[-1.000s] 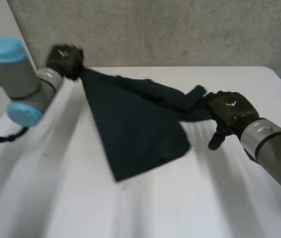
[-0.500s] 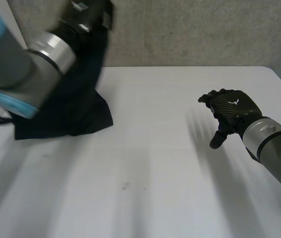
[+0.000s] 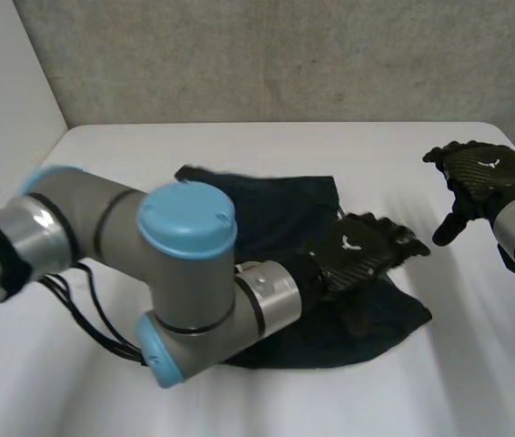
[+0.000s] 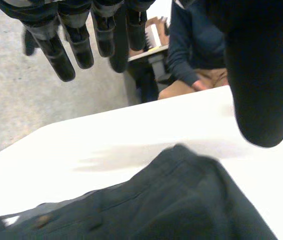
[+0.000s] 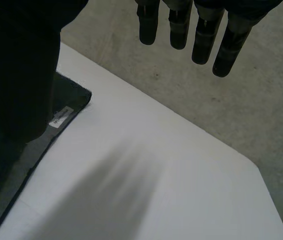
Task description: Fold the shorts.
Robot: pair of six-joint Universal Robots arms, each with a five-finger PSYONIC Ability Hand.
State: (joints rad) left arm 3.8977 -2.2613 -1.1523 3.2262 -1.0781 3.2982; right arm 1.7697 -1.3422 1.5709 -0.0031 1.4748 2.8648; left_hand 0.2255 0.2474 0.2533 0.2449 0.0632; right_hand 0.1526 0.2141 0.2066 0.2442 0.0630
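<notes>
The left robot hand [image 3: 359, 257] is released: its fingers [image 4: 61, 55] run out straight and slightly spread, with the thumb held apart, and nothing is caught between them. In the head view it sits over the right-hand part of a dark navy pair of cloth shorts [image 3: 280, 211]. In its own wrist view the fingertips stand clear above the cloth [image 4: 181, 200]. Whether the palm touches the fabric cannot be told. The left arm [image 3: 187, 218], grey with a light-blue cap, reaches across in front of the shorts.

The right robot hand [image 3: 480, 175] is also released. Its fingers [image 5: 181, 25] are loosely extended and the thumb hangs down. It holds nothing and is raised well apart from the shorts, near the far right corner of the bench.

The shorts lie rumpled and partly doubled over in the middle of the white bench [image 3: 239, 146]. One squared corner [image 5: 74, 97] lies flat and carries a small white label [image 5: 60, 116] just beside its edge.

Beyond the bench's far edge, the left wrist view shows a seated person [image 4: 194, 45] in a dark blue top. A grey concrete floor lies beyond the bench.
</notes>
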